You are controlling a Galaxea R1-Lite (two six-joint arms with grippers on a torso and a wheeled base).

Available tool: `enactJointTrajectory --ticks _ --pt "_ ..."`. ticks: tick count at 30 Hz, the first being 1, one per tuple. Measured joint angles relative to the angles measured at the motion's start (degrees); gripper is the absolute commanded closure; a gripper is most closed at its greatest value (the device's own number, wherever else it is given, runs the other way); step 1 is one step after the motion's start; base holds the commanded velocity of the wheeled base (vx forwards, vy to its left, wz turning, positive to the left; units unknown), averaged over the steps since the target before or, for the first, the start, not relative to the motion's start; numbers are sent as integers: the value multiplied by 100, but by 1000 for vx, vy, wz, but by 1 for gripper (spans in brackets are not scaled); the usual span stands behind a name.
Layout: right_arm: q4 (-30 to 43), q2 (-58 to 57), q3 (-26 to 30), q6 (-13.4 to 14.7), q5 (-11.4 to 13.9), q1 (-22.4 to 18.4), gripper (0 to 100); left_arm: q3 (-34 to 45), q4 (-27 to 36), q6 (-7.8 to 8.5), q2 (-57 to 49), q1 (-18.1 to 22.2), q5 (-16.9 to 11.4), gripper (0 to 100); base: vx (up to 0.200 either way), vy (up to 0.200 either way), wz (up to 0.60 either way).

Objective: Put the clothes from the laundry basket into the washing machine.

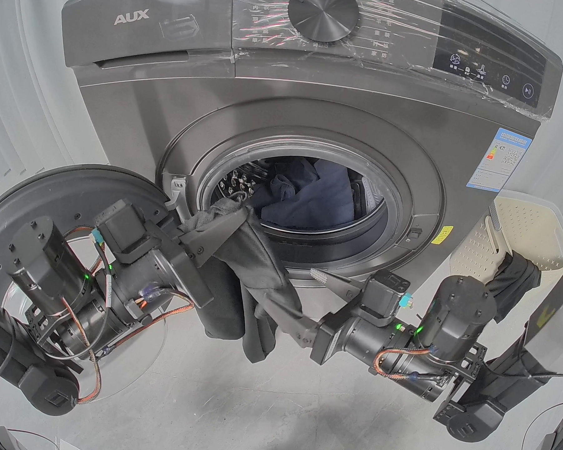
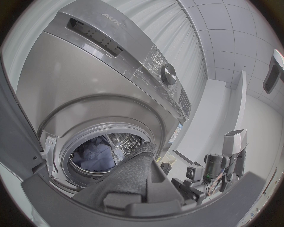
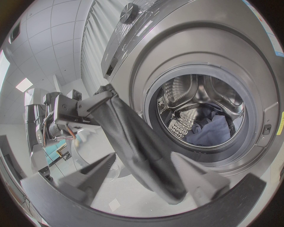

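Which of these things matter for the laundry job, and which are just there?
Job: dark garment, held by left tool; open right tool at its lower part; washing machine, door open; blue clothes inside; laundry basket with dark cloth.
Just there: dial; label sticker; curtain.

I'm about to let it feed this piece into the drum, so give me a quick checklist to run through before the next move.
1. Washer door swung open: ok.
2. Left gripper shut on the grey garment: ok.
3. Garment inside the drum opening: not ok, most of it hangs below the rim, outside the machine.
4. Right gripper gripping the garment: not ok, it is open with the cloth hanging between its fingers.
5. Room in the drum: ok, the blue clothes lie low.
6. Laundry basket emptied: not ok, a dark cloth hangs over its edge.
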Motion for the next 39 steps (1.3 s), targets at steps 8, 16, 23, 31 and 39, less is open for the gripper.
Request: enactJointTrajectory --ticks 8,16,23,31,39 --pt "98 119 -379 -50 16 280 0 -71 2 -9 44 0 99 100 0 0 0" --pt "456 191 -1093 -44 52 280 0 -107 2 -11 83 0 140 100 0 0 0" --pt "541 386 -1620 -11 57 236 0 -112 2 -17 85 0 145 100 0 0 0" --pt "416 433 -1648 -12 24 217 100 -116 2 -20 91 7 149 100 0 0 0" --pt "410 72 -1295 -39 -74 221 100 -116 2 -27 96 13 149 100 0 0 0"
